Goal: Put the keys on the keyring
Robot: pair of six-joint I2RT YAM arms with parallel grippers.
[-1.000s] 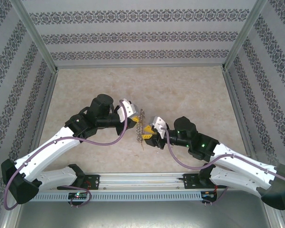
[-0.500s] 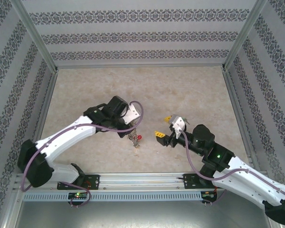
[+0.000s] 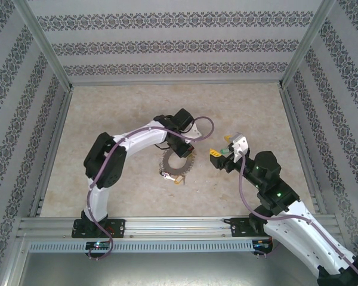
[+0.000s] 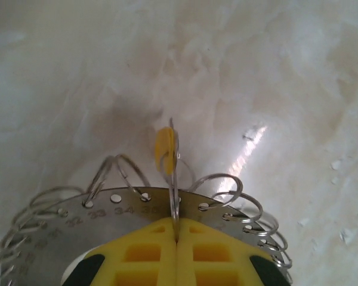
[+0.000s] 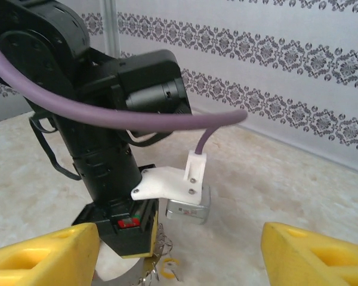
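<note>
Yellow pads (image 4: 137,256): blocky, matt, with square pockets; on the left claw (image 4: 176,235) they are pressed flat together.
Pinch: 1 thin wire loop stands on edge in the seam between them; I take it for part of the keyring (image 4: 107,217).
Yellow key (image 4: 165,149): small plastic head, seen edge-on, hanging on that loop just past the pads.
Keyring shape: flat grey metal band, curved, drilled with small holes, stamped with digits, fringed with springy wire loops.
Keyring place: mid-table between the 2 arms, flat; resting or just lifted, I cannot tell.
Right claw (image 3: 222,146): spread wide, nothing between its pads, near the keyring but apart from it.
Done: several keys, the yellow among them, look threaded on.
Left: whether any key is still off I cannot tell; if so, threading it remains.
Table (image 3: 107,119): pale, marbled, glossy.
</note>
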